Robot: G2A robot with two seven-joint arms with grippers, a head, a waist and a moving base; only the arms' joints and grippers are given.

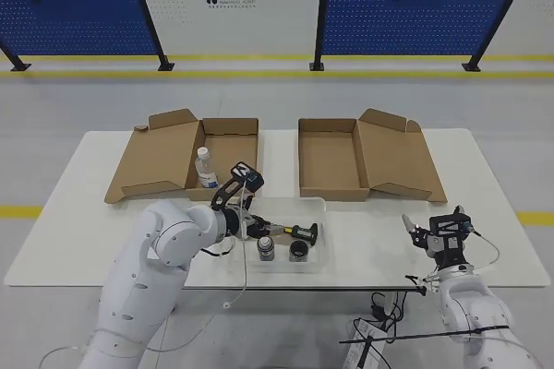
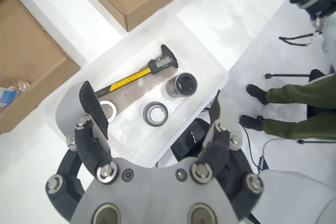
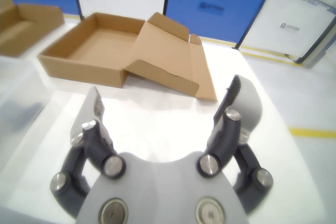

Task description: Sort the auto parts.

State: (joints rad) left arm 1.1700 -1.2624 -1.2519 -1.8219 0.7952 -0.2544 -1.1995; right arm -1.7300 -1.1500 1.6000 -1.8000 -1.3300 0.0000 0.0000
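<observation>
White tray [image 2: 202, 51] at the middle of the tabletop's [image 1: 499, 203] front edge, holding a digital caliper [image 2: 141, 74], a cylindrical bearing [image 2: 181, 84], a metal ring [image 2: 155, 113] and a flat washer [image 2: 109, 109]. The left gripper [image 2: 152, 96] hangs over the tray, fingers apart and empty. The right gripper [image 3: 164, 88] sits near the front right corner, fingers likewise apart. Toward the back edge stand two open cardboard boxes: the left box [image 1: 235, 161] contains a bottle [image 1: 206, 168]; the right box [image 1: 328, 166] lies beside it.
</observation>
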